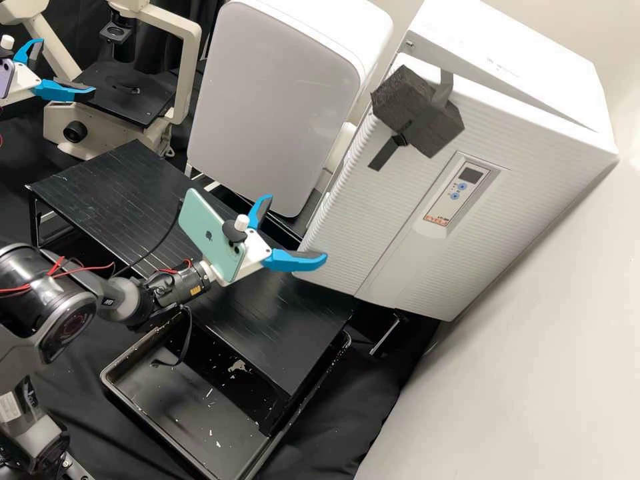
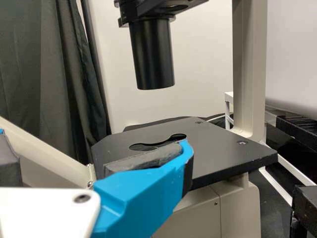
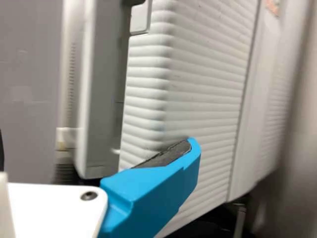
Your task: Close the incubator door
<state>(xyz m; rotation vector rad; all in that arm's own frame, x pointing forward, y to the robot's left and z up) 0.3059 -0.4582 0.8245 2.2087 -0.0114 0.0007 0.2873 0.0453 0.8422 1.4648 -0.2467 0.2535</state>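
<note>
Black cloth [image 1: 353, 413] is spread across the lower frame, beneath a black platform [image 1: 280, 327], and here's the scene, near to far. At mid-frame the right gripper [image 1: 297, 227] is seen with its fingers spread, nothing pinched between them, poised beside the incubator door [image 1: 373, 220]. Whether the door is being touched by a fingertip can't quite be told from this slant.

Onto the door itself, right of centre: ajar! A wedge is shown between its top edge and the incubator body [image 1: 510, 57], narrowing toward the right, where the hinge is presumably set. So no closure can be called; the swing inward and the final seating against the body are left to be done, with a push at the free side likely needed. Its front, marked by the control panel [image 1: 455, 195], is turned toward the viewer and the lower frame; its long axis is run from upper right to lower left, the free edge at left.

Farther off, upper left, the left gripper [image 1: 67, 67] is parked by the microscope [image 1: 189, 73], fingers spread, nothing gripped.
</note>
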